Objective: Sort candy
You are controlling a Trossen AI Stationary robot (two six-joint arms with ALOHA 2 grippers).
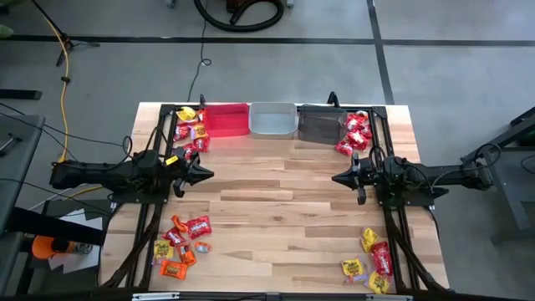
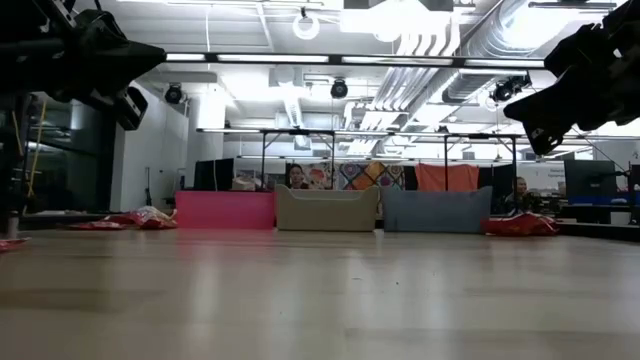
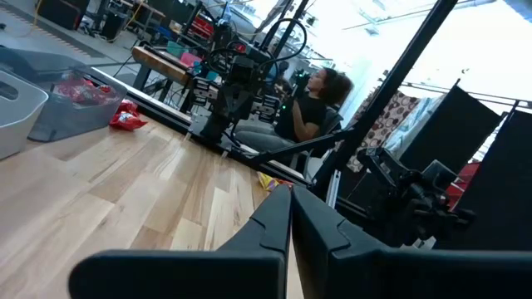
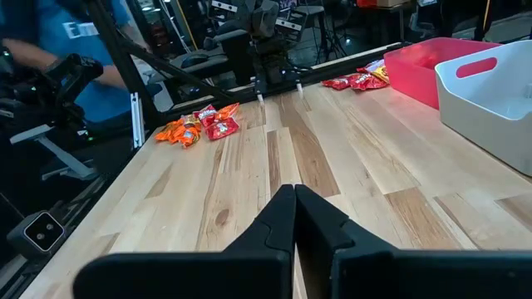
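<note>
Three bins [image 2: 326, 208] stand across the table [image 2: 320, 300]

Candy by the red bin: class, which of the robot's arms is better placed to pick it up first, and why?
Probably the left. The left gripper, shut, hovers on the same side as the candy pile beside the red bin. The right gripper, also shut, waits across the table.
</note>
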